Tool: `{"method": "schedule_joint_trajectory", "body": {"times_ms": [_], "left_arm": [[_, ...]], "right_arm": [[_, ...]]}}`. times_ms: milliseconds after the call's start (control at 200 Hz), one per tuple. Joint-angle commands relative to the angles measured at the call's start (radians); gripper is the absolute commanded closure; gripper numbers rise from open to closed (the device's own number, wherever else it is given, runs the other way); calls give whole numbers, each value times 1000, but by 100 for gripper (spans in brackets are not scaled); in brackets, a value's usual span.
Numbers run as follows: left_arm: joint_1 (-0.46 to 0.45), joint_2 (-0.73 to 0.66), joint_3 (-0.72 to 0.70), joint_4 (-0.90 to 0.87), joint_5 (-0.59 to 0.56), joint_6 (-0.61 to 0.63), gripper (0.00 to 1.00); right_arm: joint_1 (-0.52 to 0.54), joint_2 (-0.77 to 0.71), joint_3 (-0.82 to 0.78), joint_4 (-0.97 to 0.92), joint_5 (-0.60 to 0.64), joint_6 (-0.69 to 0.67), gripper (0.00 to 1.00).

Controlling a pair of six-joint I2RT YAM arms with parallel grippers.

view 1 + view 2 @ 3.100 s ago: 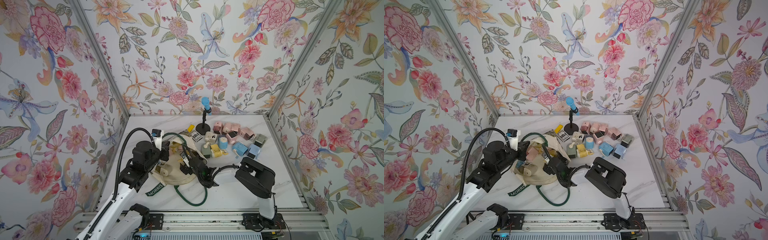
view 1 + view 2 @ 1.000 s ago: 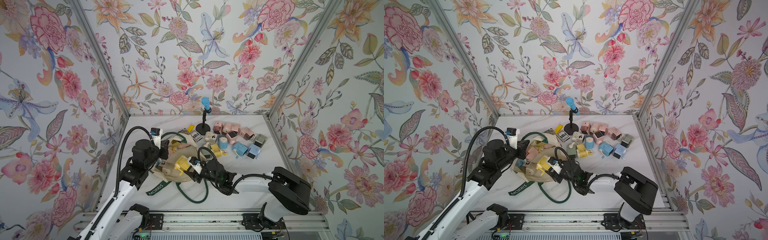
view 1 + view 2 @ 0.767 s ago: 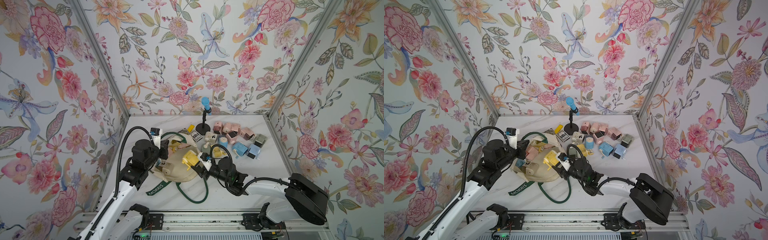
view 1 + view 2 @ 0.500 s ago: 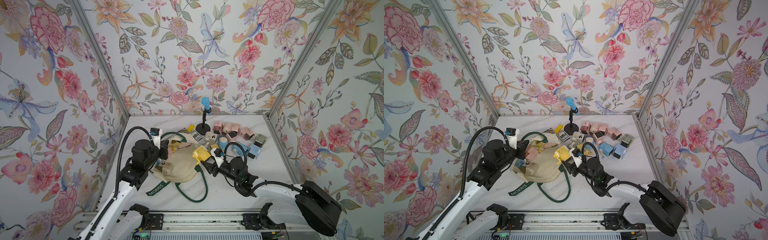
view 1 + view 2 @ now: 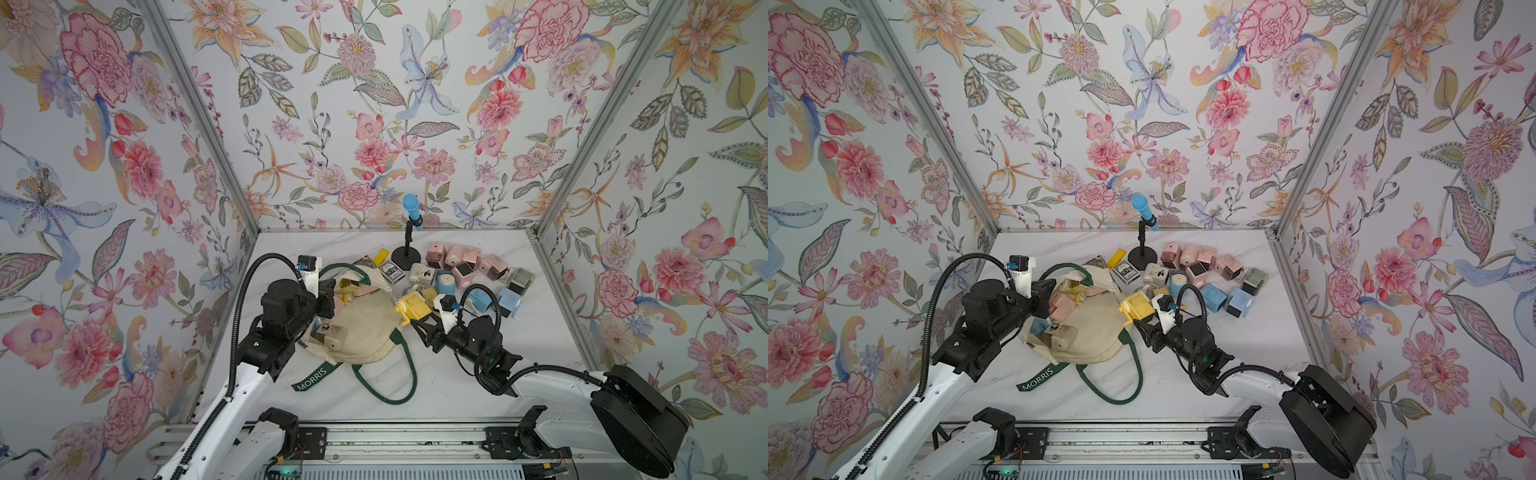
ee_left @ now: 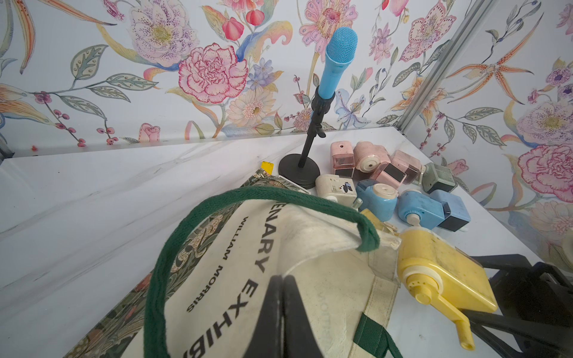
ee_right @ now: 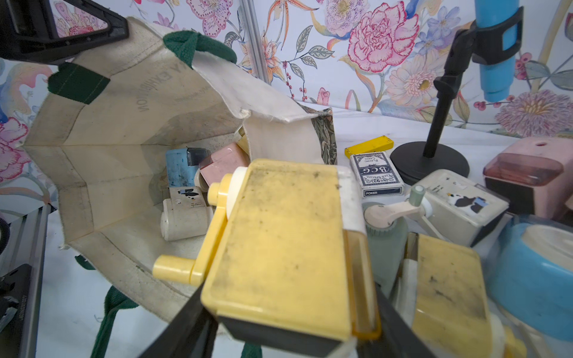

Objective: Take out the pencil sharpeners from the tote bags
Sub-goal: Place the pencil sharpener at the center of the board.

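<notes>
- The left pincer (image 6: 282, 297) is pinching the tote bag (image 5: 365, 328) at its rim, propping the mouth open on the tabletop (image 5: 457, 395).
- Several sharpeners (image 7: 183, 217) are lying inside.
- The right pincer (image 5: 417, 320) is clamping a yellow sharpener (image 5: 412, 307) just outside the bag.
- Next, I reckon: lowering it beside the pile (image 5: 463, 266) beyond and letting go.

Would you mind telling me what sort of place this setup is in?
Probably a staged robot test booth, not a home: floral wallpaper panels enclose a marble-look tabletop, and the left arm and right arm rise from a metal rail.
</notes>
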Motion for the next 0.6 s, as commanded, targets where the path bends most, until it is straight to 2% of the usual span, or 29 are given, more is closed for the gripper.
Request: {"method": "schedule_joint_trajectory", "body": {"times_ms": [0, 190, 370, 595], "left_arm": [[11, -24, 8, -10, -40, -8, 100], [12, -23, 8, -10, -42, -8, 100], [18, -27, 9, -10, -40, -10, 100], [23, -27, 9, -7, -30, -12, 100]], "right_arm": [[-3, 15, -25, 43, 52, 15, 47], [-41, 98, -27, 24, 127, 37, 48], [-75, 178, -33, 47, 140, 35, 48], [-74, 242, -35, 63, 18, -35, 47]]}}
